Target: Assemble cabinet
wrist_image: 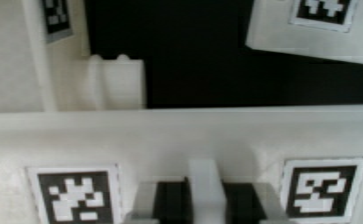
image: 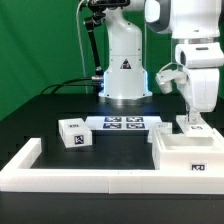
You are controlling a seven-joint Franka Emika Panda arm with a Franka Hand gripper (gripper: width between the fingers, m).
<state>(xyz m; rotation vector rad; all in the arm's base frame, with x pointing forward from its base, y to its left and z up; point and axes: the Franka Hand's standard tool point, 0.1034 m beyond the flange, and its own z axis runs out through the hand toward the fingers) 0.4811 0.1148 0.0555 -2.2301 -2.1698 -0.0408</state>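
Note:
The large white cabinet body (image: 185, 152) sits at the exterior view's right, with a tag on its front. My gripper (image: 192, 112) hangs straight down over it, shut on a small white tagged panel (image: 193, 127) that is held flat at the body's back edge. In the wrist view my two dark fingers (wrist_image: 169, 203) pinch a thin white rib of this panel (wrist_image: 178, 140), which carries a tag on each side; the gripper (wrist_image: 206, 200) is midway between the tags. A small white tagged block (image: 75, 133) lies on the table at the exterior view's left.
The marker board (image: 125, 124) lies in front of the robot base (image: 124, 70). A long low white rim bar (image: 90, 183) runs along the front and up the exterior view's left. Other white tagged pieces (wrist_image: 316, 30) and a knobbed part (wrist_image: 110, 80) show beyond the panel in the wrist view.

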